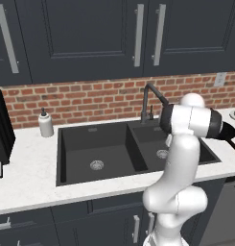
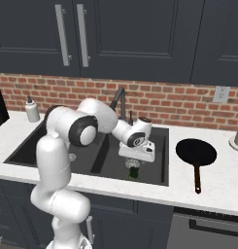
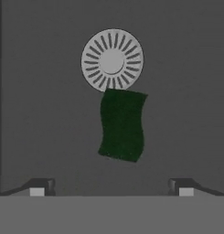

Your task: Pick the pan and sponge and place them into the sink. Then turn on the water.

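Observation:
My gripper (image 2: 133,164) hangs over the right basin of the dark grey sink (image 2: 163,158), fingers pointing down and open, with nothing between the tips. The dark green sponge (image 3: 121,125) is loose just below it, beside the round silver drain (image 3: 112,60) and overlapping its edge; I cannot tell whether the sponge (image 2: 134,172) rests on the basin floor. The black pan (image 2: 195,151) lies flat on the white counter right of the sink, handle toward the front edge. The dark gooseneck faucet (image 1: 152,92) stands behind the divider, and I see no stream from it.
A white soap dispenser (image 1: 46,124) stands on the counter left of the sink. A black appliance (image 1: 1,129) sits at the far left. A silver vessel (image 2: 237,134) stands at the far right. Dark cabinets hang above the brick backsplash.

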### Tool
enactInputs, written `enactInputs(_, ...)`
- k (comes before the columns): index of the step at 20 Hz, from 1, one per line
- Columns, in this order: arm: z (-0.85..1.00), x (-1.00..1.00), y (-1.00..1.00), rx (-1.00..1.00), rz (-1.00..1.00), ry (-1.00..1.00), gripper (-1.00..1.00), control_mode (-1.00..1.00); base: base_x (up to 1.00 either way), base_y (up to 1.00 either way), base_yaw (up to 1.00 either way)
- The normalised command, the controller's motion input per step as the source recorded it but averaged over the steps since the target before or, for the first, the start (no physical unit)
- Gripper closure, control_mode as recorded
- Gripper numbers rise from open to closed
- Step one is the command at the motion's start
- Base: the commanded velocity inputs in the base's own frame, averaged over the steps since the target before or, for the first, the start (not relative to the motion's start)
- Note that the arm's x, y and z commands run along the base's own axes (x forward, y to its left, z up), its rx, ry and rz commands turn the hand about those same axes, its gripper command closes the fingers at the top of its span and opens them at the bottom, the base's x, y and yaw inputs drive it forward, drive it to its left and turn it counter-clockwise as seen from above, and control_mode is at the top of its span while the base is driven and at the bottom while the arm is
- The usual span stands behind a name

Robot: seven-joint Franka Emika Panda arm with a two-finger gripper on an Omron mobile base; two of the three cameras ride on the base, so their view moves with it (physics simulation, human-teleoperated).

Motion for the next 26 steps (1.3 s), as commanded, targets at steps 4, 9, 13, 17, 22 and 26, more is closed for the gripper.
enactInputs(4, 0.78, -0.36, -0.04, 0.0, 0.0, -0.01, -1.0, -1.0, 0.0, 0.0, 0.0)
enactInputs(9, 0.62, -0.32, 0.0, 0.0, 0.0, 0.0, -1.0, -1.0, 0.0, 0.0, 0.0)
enactInputs(13, 0.54, -0.33, -0.01, 0.0, 0.0, 0.0, -1.0, -1.0, 0.0, 0.0, 0.0)
enactInputs(17, 0.58, -0.38, 0.0, 0.0, 0.0, -0.01, -1.0, -1.0, 0.0, 0.0, 0.0)
enactInputs(22, 0.57, -0.52, 0.0, 0.0, 0.0, -0.05, -1.0, -1.0, 0.0, 0.0, 0.0)
enactInputs(26, 0.61, -0.64, 0.0, 0.0, 0.0, -0.06, -1.0, -1.0, 0.0, 0.0, 0.0)
